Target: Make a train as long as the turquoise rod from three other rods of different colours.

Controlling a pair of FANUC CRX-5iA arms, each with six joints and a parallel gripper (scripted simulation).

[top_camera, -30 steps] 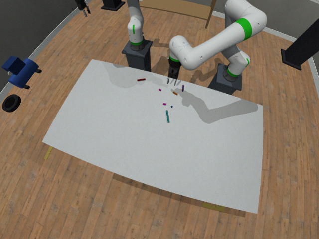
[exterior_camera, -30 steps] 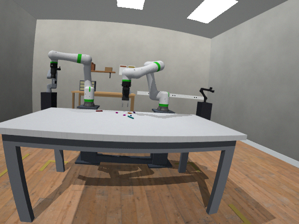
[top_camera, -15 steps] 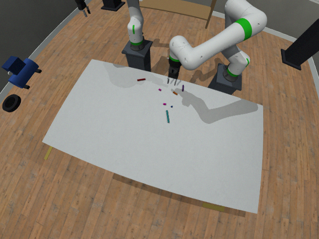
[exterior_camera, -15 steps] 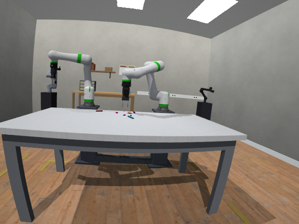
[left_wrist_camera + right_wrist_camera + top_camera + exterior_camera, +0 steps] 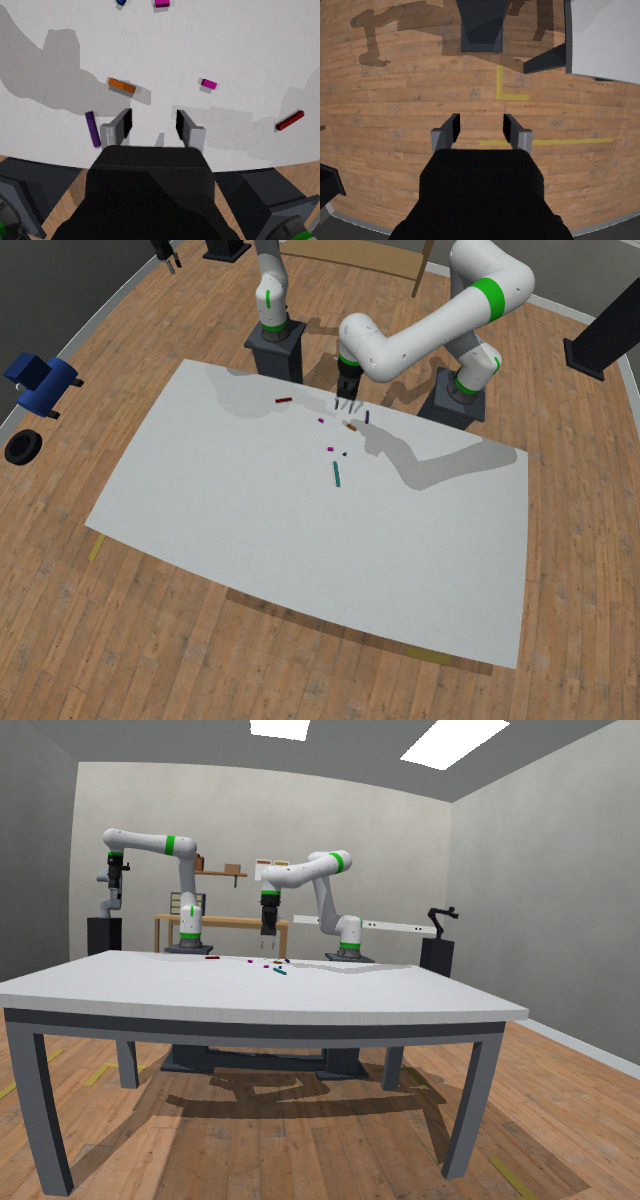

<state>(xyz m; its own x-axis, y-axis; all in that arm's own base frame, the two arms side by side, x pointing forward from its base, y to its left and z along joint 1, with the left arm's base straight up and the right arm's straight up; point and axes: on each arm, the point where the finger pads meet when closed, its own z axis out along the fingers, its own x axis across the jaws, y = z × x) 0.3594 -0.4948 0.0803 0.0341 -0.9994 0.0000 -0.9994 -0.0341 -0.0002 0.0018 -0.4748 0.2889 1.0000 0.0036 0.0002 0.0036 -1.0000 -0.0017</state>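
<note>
A turquoise rod (image 5: 336,474) (image 5: 279,971) lies flat mid-table. Behind it lie a blue rod (image 5: 344,453) (image 5: 121,2) and a magenta rod (image 5: 330,449) (image 5: 162,3), apart. A second magenta rod (image 5: 321,420) (image 5: 209,84), an orange rod (image 5: 351,427) (image 5: 122,85) and a purple rod (image 5: 367,416) (image 5: 93,129) lie separately nearer the arms. A red rod (image 5: 283,400) (image 5: 290,120) lies off to one side. My left gripper (image 5: 343,406) (image 5: 267,945) (image 5: 154,118) is open and empty above the table, near the orange and purple rods. My right gripper (image 5: 481,122) (image 5: 175,267) is open and empty, away from the table.
The white table (image 5: 289,529) (image 5: 258,993) bears all the rods. Two arm pedestals (image 5: 281,356) (image 5: 444,405) stand along its back edge. The left arm's shadow falls across the table near the purple and orange rods. Below the right gripper is wooden floor (image 5: 395,120).
</note>
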